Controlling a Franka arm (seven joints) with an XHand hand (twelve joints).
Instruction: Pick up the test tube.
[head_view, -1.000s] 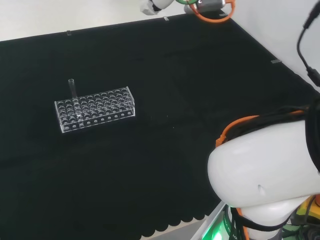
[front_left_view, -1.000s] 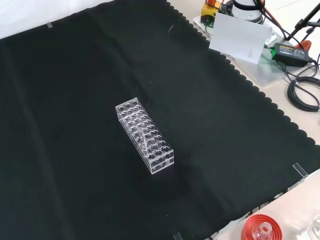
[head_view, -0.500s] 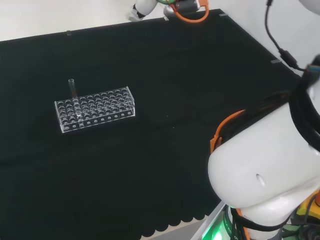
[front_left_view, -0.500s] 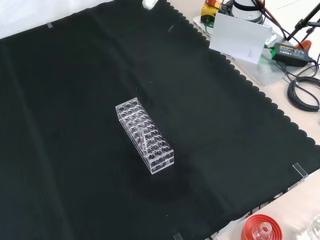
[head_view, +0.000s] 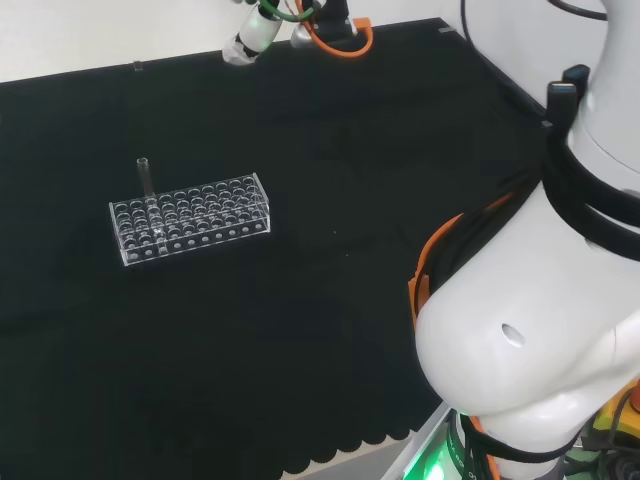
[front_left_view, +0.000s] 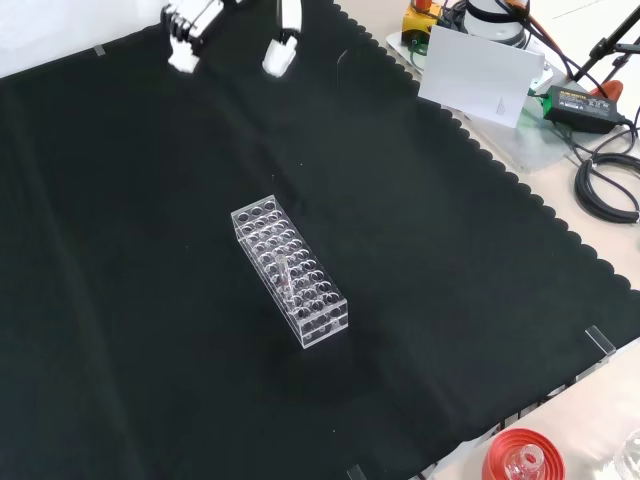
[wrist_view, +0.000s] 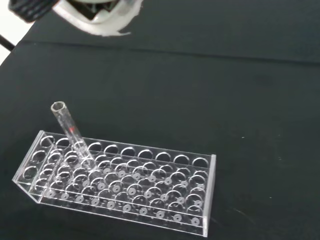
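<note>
A clear test tube (head_view: 146, 184) stands tilted in a hole near one end of a clear plastic rack (head_view: 215, 215) on the black cloth. In the front view the tube (front_left_view: 283, 275) leans inside the rack (front_left_view: 262, 230) at the middle of the cloth. The wrist view has the tube (wrist_view: 71, 131) sticking up from the rack (wrist_view: 150, 200), with a small red mark on its wall. The hand (front_left_view: 192, 22) hangs high at the cloth's far edge, well away from the rack, its fingers (front_left_view: 281, 45) spread and holding nothing. In the head view the hand (head_view: 249, 38) is at the top.
The arm's big white link (head_view: 530, 350) stands at the head view's right. Off the cloth in the front view are a white card (front_left_view: 480, 72), a black adapter (front_left_view: 578, 100) with cables (front_left_view: 605, 190), and a red ribbed ring (front_left_view: 520, 458) at the near corner.
The hand has come down and into the front view from the top; in the head view it has moved left along the far edge. Rack and tube have not moved.
</note>
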